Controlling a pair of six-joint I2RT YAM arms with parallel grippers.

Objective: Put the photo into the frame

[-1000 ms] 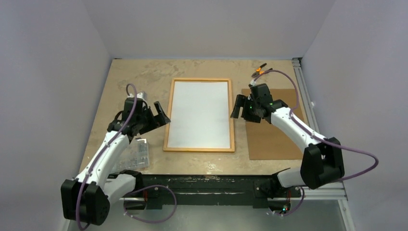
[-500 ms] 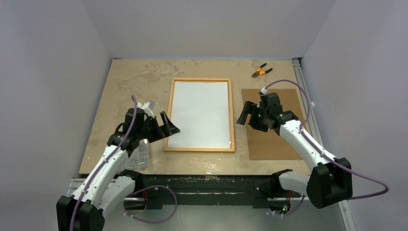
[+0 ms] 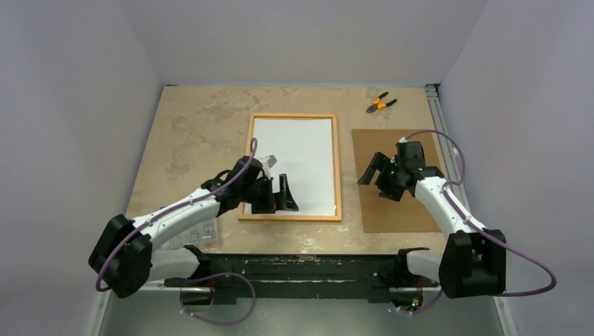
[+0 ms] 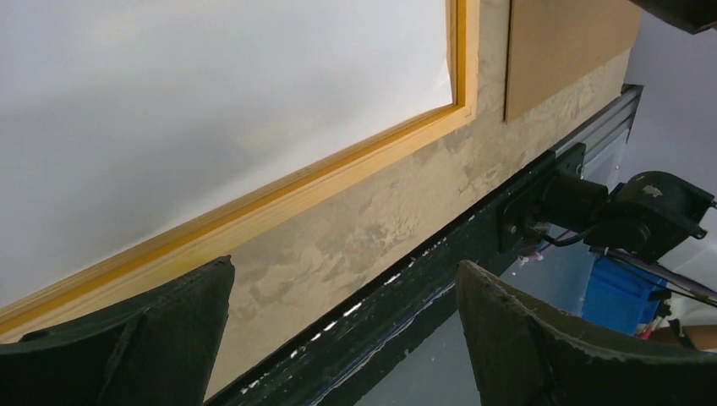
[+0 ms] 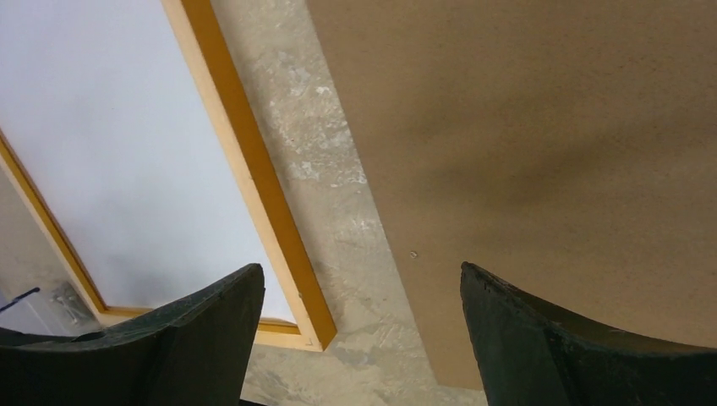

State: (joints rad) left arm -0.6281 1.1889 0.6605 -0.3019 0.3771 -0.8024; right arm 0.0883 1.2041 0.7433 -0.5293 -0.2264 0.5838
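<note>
The frame point(image 3: 338, 168) with its thin orange border lies flat mid-table, also in the left wrist view point(image 4: 338, 173) and the right wrist view point(image 5: 254, 178). The photo point(image 3: 298, 157) lies inside it and shows only a plain white face; its near right corner curls up a little point(image 4: 446, 72). My left gripper point(image 3: 280, 199) hovers open over the frame's near edge, nothing between its fingers point(image 4: 344, 266). My right gripper point(image 3: 377, 183) is open and empty point(image 5: 362, 269), above the left edge of the brown board.
A plain brown backing board point(image 3: 403, 203) lies right of the frame. Orange-handled pliers point(image 3: 379, 103) sit at the back right. A clear plastic piece point(image 3: 203, 227) lies near the left arm. A metal rail point(image 3: 441, 133) runs along the table's right edge.
My left arm has swung right, from beside the frame's left rail to over its near edge. My right arm has drawn back to the right, over the board's left edge, its jaws slightly wider.
</note>
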